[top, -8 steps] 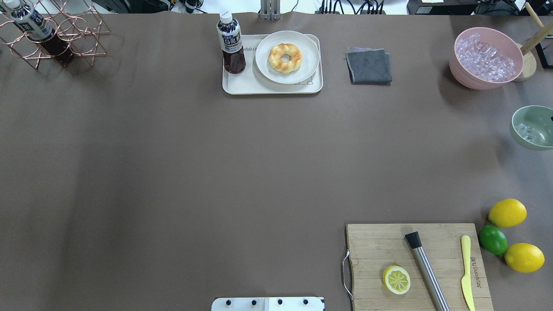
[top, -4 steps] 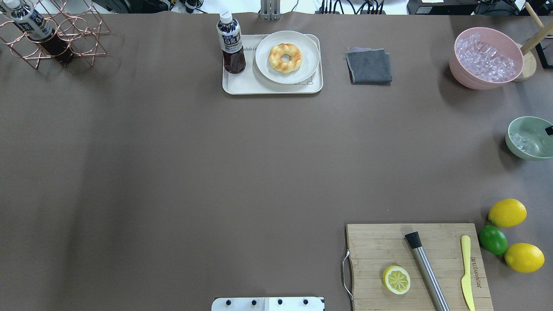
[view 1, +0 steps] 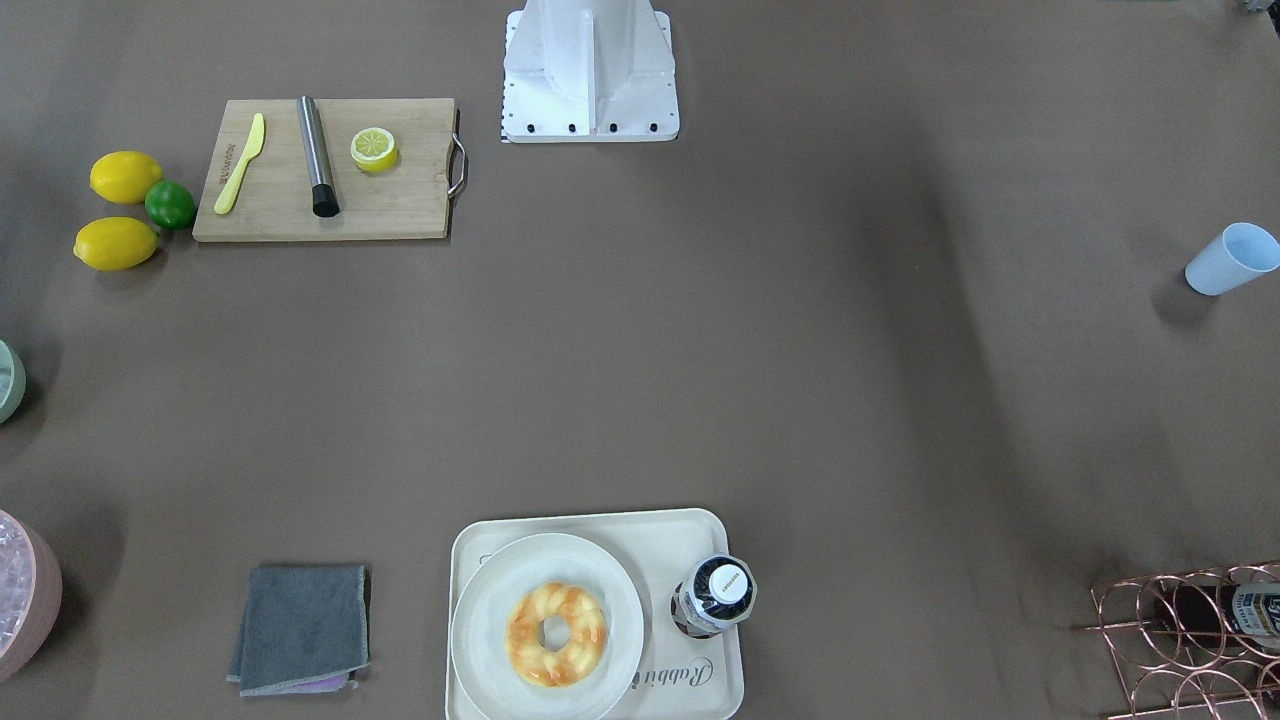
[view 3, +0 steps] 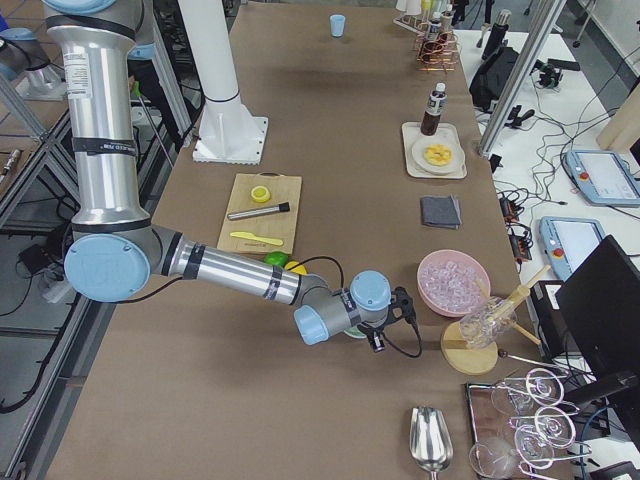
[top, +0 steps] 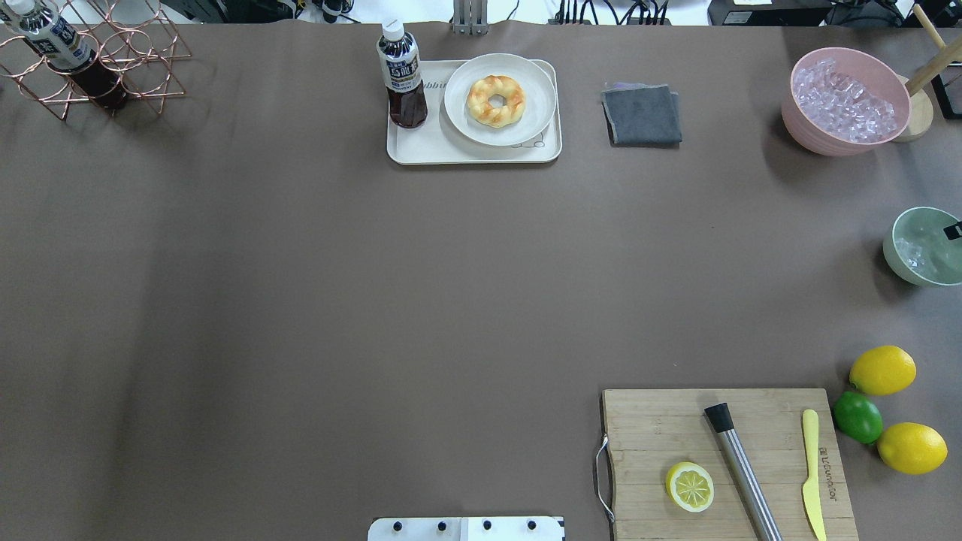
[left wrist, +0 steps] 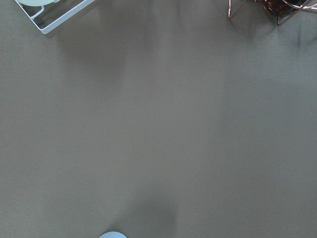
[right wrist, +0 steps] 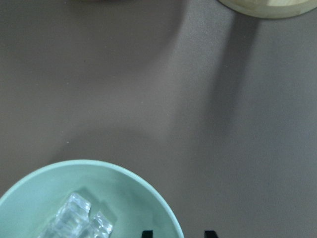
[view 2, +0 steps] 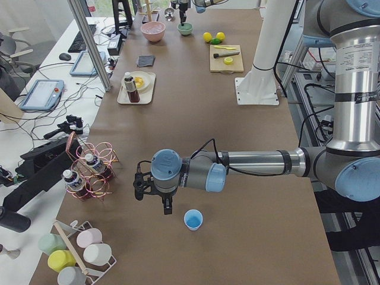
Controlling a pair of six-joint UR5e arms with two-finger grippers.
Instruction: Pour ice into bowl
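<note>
Here the right jaws straddle the bowl's rim.

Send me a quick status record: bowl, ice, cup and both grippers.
bowl: seems to rest on the table's right end
ice: a few cubes inside the bowl
light blue cup: upright at the left end, looks empty
right gripper: open, fingertips straddling the bowl's rim
left gripper: beside the light blue cup; open or shut unclear
pink tub: holds clear pieces, beyond the bowl
</note>
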